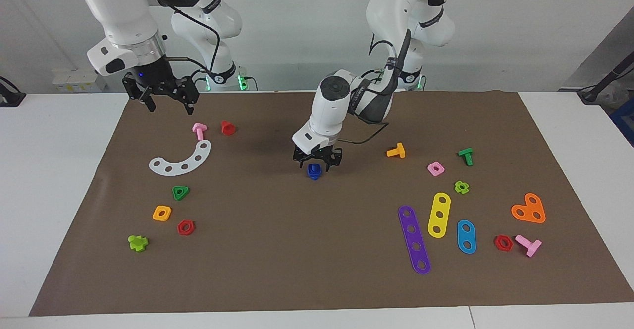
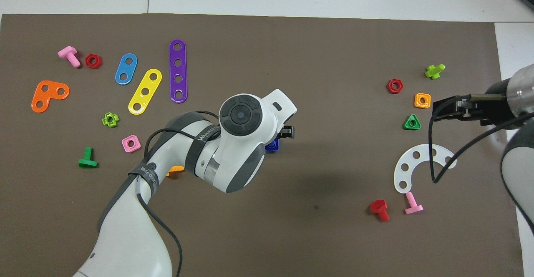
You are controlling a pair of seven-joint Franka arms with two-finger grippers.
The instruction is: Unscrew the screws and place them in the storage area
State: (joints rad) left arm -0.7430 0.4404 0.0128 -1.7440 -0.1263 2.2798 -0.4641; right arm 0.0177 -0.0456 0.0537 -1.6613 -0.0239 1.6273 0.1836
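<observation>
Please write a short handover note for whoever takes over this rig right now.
Left gripper: low at mid-mat, fingers around the blue screw, which is on the brown mat.
Right gripper: waits open, raised over the mat's edge at its own end, holding nothing.
Done: blue screw reached; whether it is unscrewed from its nut cannot be told.
Left: separate the screw if needed and carry it to storage.

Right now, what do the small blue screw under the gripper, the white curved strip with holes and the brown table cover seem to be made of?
Small blue screw, under the left gripper: likely moulded plastic, judging by its saturated, uniform colour.
White curved strip: probably thin plastic; flat, with clean round holes.
Brown table cover: looks like matte paper or thin sheet, with faint creases near its edge; uncertain.
</observation>
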